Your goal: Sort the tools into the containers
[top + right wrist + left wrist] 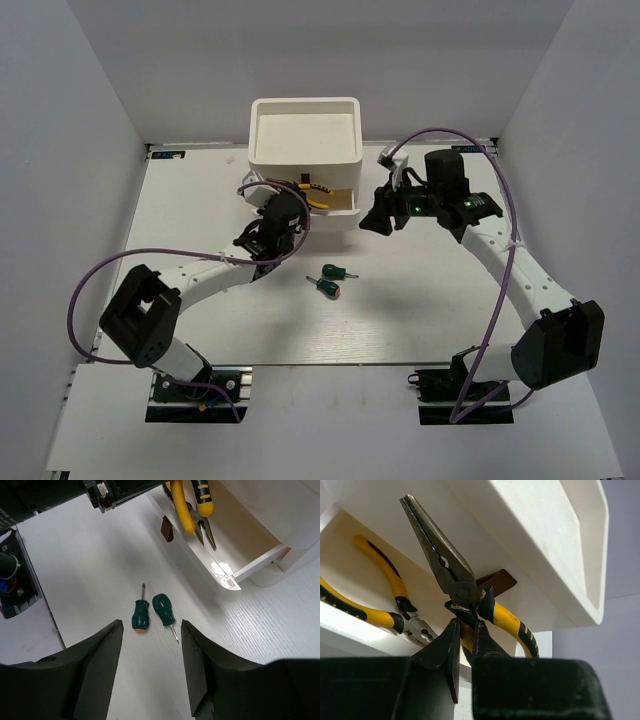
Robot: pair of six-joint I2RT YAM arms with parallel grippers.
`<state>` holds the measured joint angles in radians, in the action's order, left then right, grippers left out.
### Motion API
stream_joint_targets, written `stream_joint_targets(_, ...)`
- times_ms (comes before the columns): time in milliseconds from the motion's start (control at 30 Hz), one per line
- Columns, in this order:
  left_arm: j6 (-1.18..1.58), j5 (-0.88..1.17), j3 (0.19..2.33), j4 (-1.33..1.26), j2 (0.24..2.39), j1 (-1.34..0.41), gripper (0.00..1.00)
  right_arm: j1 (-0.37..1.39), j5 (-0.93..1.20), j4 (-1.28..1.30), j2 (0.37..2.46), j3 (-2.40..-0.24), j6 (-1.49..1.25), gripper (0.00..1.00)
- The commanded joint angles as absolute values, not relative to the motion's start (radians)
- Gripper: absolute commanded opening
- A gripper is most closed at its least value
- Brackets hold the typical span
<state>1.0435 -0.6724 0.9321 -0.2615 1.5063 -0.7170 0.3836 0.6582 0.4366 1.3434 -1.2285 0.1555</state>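
Observation:
The white stacked organizer [305, 150] stands at the back with one drawer [335, 203] pulled open. My left gripper [465, 630] is shut on yellow-handled pliers [445, 567], nose pointing along the closed upper drawer's front. A second pair of yellow pliers [380, 605] lies inside the open drawer, also seen in the right wrist view [202, 500]. Two stubby green-handled screwdrivers [341, 271] [326, 288] lie side by side on the table, also in the right wrist view [140, 614] [164, 609]. My right gripper [151, 650] is open and empty, above the table right of the organizer. The thin long screwdrivers are out of view.
The brown drawer handle [496, 581] sits just behind the held pliers. White enclosure walls [90, 120] surround the table. The right arm's purple cable [505, 250] loops over the right side.

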Motion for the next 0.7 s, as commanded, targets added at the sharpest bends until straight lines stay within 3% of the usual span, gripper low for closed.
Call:
stream_joint_targets(0,1.097,-0.704,0.988,-0.261,1.506,-0.715,0.0,0.373,0.696,0.4,1.309,-1.216,0.141,0.56)
stream_joint_targets(367,1.118,-0.724,1.006,-0.252,1.528,-0.715,0.01,0.365,0.706,0.4,1.287,-1.181,0.147,0.56)
stream_joint_targets(567,1.137,-0.724,1.017,-0.204,1.537,-0.715,0.26,0.36,0.709,0.396,1.287,-1.177,0.146,0.56)
stream_joint_targets(667,1.146,-0.715,1.017,-0.204,1.546,-0.715,0.31,0.354,0.71,0.391,1.287,-1.175,0.143,0.56)
